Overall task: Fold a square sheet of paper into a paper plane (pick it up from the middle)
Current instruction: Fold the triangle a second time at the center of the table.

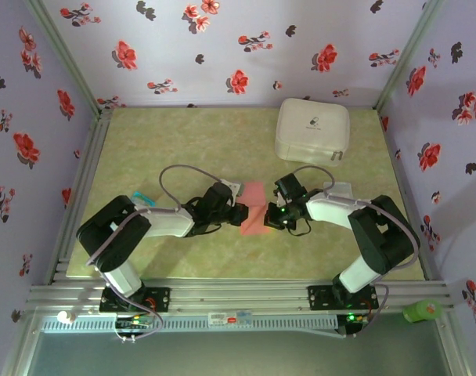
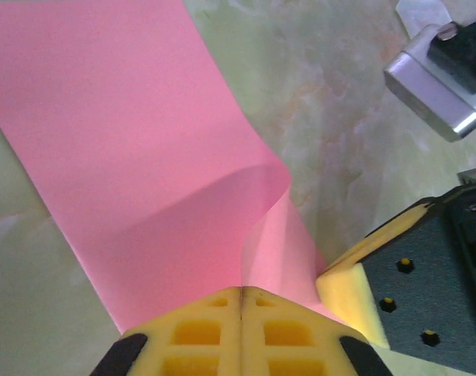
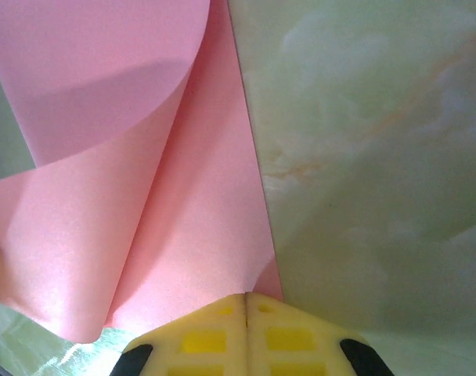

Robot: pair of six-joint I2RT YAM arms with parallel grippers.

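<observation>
Green marbled tabletop (image 1: 183, 141) in a floral-walled booth. The thin salmon-red square sheet of paper (image 2: 128, 157) curls up between both claws, with the left gripper (image 2: 240, 291) and right gripper (image 3: 246, 296) each clamped onto it. Looks like a later fold to me. Next it needs the edges lined up, then pressed flat.

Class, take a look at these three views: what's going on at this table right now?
Two robot arms meet at the middle of the green marbled table, working on a thin salmon-red square sheet of paper. The left gripper and the right gripper are each shut on the sheet, close beside each other. The paper curls up off the table in a soft bend, with no sharp crease and no plane shape yet. A white rounded-square case sits apart at the far right.
</observation>
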